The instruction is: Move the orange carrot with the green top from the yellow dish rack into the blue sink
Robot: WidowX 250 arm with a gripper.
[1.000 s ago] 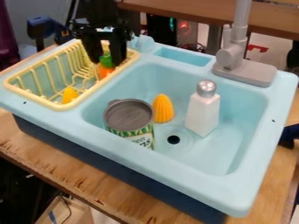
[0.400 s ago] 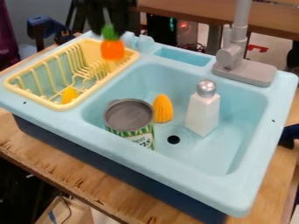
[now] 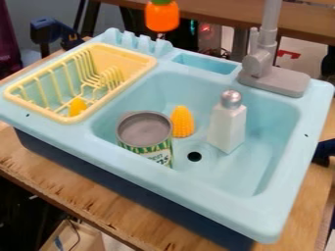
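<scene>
Just below the claw, the green top of the orange toy (image 3: 162,19) is cut off by the upper edge. The upper end of the faucet (image 3: 260,63), beside the claw, is also cut off. Farther below the claw, the base of the can (image 3: 145,130) is hidden by the sink's near rim (image 3: 190,188), and the yellow piece (image 3: 78,106) in the rack (image 3: 82,117) is too small to be identified.

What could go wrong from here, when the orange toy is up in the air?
The orange toy is up near the back edge of the sink; if dropped, it might fall behind. Moved sideways, it may hit the tall faucet. Lowered into the basin, it might knock over the narrow shaker.
</scene>
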